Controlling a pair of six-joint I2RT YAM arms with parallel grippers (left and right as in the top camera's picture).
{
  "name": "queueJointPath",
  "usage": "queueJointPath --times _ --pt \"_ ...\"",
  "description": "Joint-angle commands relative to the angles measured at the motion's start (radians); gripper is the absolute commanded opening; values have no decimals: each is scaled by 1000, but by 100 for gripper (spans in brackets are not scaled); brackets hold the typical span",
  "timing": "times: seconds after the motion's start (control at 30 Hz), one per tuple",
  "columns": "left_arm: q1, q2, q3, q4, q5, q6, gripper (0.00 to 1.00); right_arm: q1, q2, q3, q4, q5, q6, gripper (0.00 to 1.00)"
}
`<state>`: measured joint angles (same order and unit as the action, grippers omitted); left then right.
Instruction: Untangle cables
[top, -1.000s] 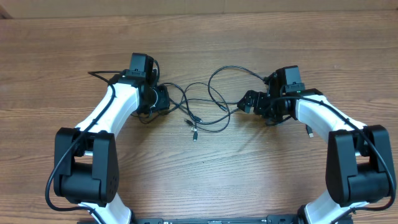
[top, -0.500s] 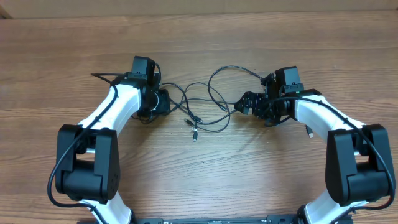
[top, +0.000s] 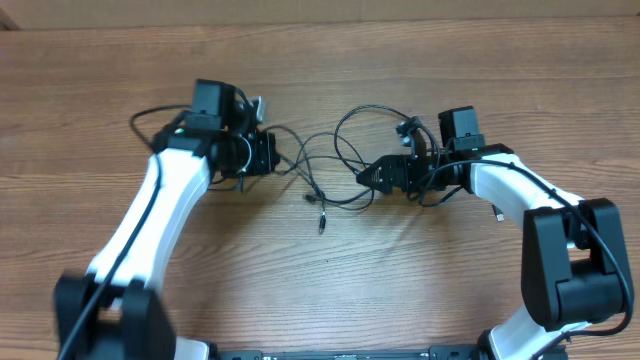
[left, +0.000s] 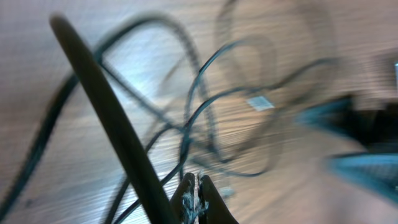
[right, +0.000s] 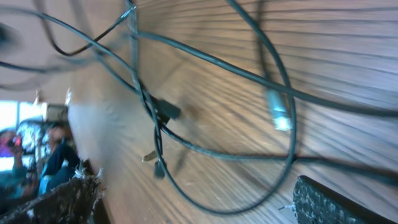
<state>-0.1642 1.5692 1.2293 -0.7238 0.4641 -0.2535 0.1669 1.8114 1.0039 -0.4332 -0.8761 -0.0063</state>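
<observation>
Step in hand: drawing the cables (right: 163, 112) apart. Your left fingers (left: 185, 198) are pinched shut on one strand, your right fingers (right: 336, 202) spread wide and empty. Next: you likely need to close the right on a neighbouring loop.

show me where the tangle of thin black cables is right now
In the overhead view, the tangle of thin black cables lies at centre, between the left gripper and the right gripper.

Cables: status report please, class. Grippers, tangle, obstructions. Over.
Left gripper shut on cables. Right gripper open, beside them. Tangle unresolved between grippers. No obstruction seen.
</observation>
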Motion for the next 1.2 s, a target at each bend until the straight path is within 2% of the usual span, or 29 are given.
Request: queueJointPath --times 0.0,0.17,0.33,0.43,0.6,0.73,1.17 --pt "-8 -142 32 34 188 25 4 47 12 -15 19 -68 -51 100" --pt "-9 -252 32 58 300 11 4 110 12 -15 49 -67 -51 100" --pt "-15 -275 32 18 333 11 4 150 12 -15 66 -68 -51 100" --pt "-21 -265 31 -29 305 68 4 154 12 -15 67 -91 -52 100" --pt "-27 -239 29 -122 291 135 4 152 12 -15 61 -286 -142 100" --pt "-66 -199 29 -183 291 174 4 152 12 -15 64 -293 -142 100" --pt "-224 -46 29 -137 311 179 4 152 12 -15 69 -285 -141 100"
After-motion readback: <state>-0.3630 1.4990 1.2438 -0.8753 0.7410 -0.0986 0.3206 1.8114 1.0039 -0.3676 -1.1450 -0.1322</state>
